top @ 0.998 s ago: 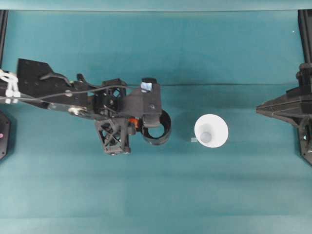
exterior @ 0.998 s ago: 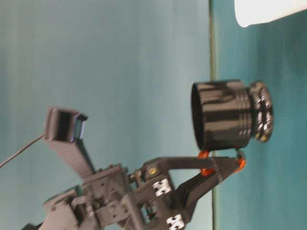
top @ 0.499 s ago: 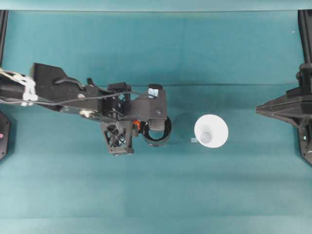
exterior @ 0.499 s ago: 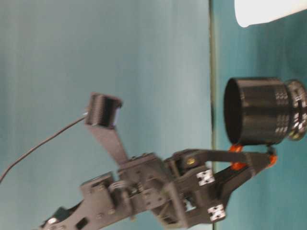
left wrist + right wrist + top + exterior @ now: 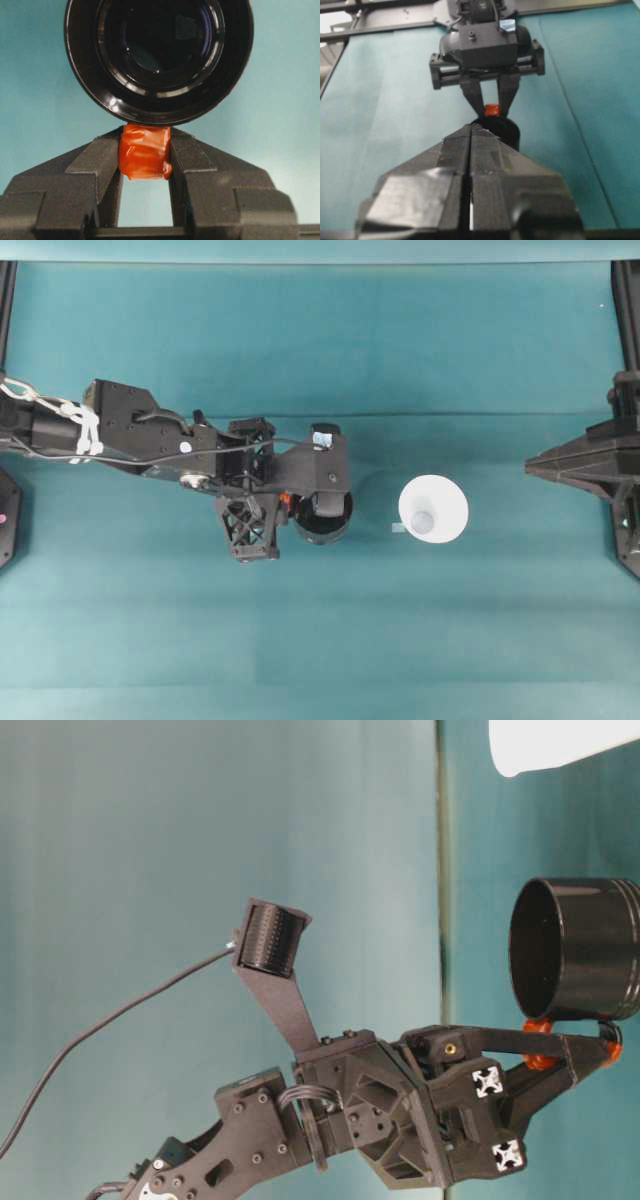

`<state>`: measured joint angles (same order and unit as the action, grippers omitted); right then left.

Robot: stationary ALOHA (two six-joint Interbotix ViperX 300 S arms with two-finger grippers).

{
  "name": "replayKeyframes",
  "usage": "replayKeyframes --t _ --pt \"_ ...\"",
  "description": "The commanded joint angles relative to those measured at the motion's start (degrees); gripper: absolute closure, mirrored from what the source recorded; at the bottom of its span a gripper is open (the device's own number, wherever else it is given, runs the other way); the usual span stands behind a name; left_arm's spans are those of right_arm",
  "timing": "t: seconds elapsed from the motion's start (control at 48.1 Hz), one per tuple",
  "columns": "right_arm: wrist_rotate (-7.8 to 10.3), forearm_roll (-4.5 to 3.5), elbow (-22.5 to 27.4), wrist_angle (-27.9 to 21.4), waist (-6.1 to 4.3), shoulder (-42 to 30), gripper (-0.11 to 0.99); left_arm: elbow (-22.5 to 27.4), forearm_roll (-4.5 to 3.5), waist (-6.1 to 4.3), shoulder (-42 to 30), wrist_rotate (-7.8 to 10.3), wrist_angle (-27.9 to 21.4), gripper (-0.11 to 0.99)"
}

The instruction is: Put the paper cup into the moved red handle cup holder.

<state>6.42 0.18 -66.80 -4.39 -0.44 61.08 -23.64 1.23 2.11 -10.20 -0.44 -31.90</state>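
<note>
The red handle cup holder [image 5: 326,523] is a glossy black cup standing mouth-up left of centre, also visible in the table-level view [image 5: 580,960] and close up in the left wrist view [image 5: 159,60]. My left gripper [image 5: 291,505] is shut on its red-orange handle tab [image 5: 145,151], one finger on each side. The base of the holder is cut off by the table-level picture's edge, so I cannot tell if it touches the cloth. The white paper cup [image 5: 433,508] stands to the holder's right, apart from it. My right gripper [image 5: 532,466] hangs shut at the far right, its fingers [image 5: 455,170] pressed together with nothing between them.
A teal cloth [image 5: 320,640] covers the whole table. The left arm [image 5: 130,430] stretches in from the left edge. Black frame posts [image 5: 626,300] stand at the table's corners. A small pale mark [image 5: 398,528] lies on the cloth just left of the paper cup.
My left gripper has come down toward the table with the holder and reached slightly further right, toward the paper cup. The paper cup and the right arm have not moved.
</note>
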Motion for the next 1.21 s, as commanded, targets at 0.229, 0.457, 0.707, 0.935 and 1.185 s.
replayKeyframes --t 0.229,0.457,0.707,0.935,1.185 --pt "0.53 0.09 1.4 0.1 -0.09 -0.5 0.99 0.2 0.0 -0.09 0.3 0.18 2.9 0.59" --pt "0.53 0.09 1.4 0.3 -0.09 -0.4 0.99 -0.5 0.0 -0.09 0.3 0.97 2.0 0.59" --pt "0.53 0.09 1.4 0.1 -0.09 -0.4 0.99 -0.2 0.0 -0.09 0.2 2.29 2.0 0.6" --pt "0.53 0.09 1.4 0.1 -0.09 -0.5 0.99 -0.3 0.0 -0.09 0.2 2.29 2.0 0.59" --pt "0.53 0.09 1.4 0.3 -0.09 -0.4 0.99 -0.3 0.09 -0.09 0.2 2.2 1.8 0.59"
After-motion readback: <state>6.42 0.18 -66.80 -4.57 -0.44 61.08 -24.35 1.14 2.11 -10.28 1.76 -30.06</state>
